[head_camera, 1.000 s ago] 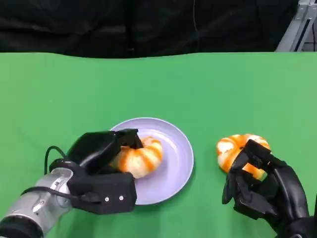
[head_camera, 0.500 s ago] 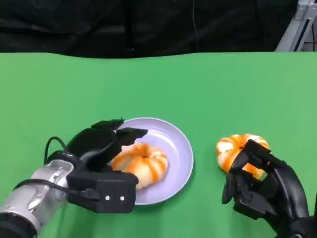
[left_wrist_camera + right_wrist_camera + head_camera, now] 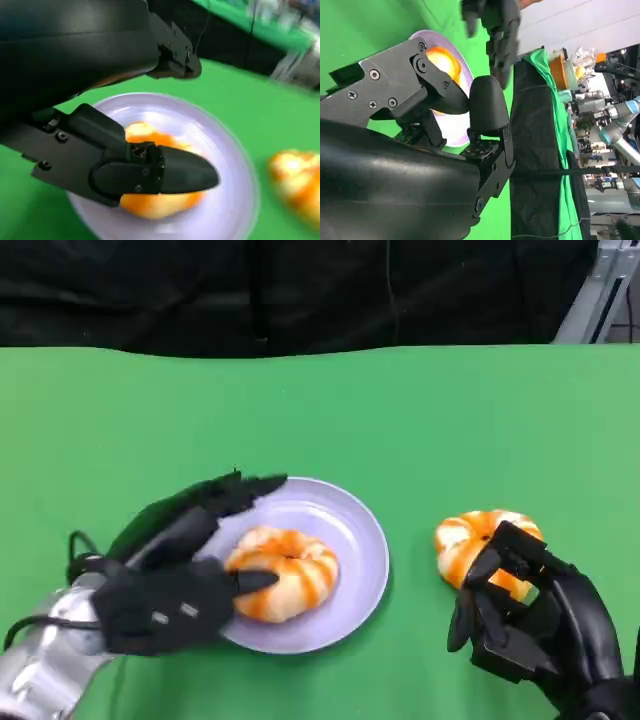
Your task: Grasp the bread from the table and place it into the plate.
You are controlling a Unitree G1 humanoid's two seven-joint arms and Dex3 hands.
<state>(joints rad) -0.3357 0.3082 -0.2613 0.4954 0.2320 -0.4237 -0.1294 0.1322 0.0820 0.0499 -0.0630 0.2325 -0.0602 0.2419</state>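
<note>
Two ring-shaped breads, glazed orange with pale cream streaks: one bread [image 3: 281,573] lies on the lavender plate [image 3: 355,530], the left hand [image 3: 175,575] beside it, fingers spread, holding nothing. The other bread [image 3: 470,538] rests on the green tabletop [image 3: 400,420], near the right hand's [image 3: 525,615] curled fingers.

My left hand [image 3: 175,585] lets go — its fingers now spread — and the bread [image 3: 282,573] lies on the plate [image 3: 355,540].

Orange-white bread [image 3: 282,573], lavender plate [image 3: 356,540]
</note>
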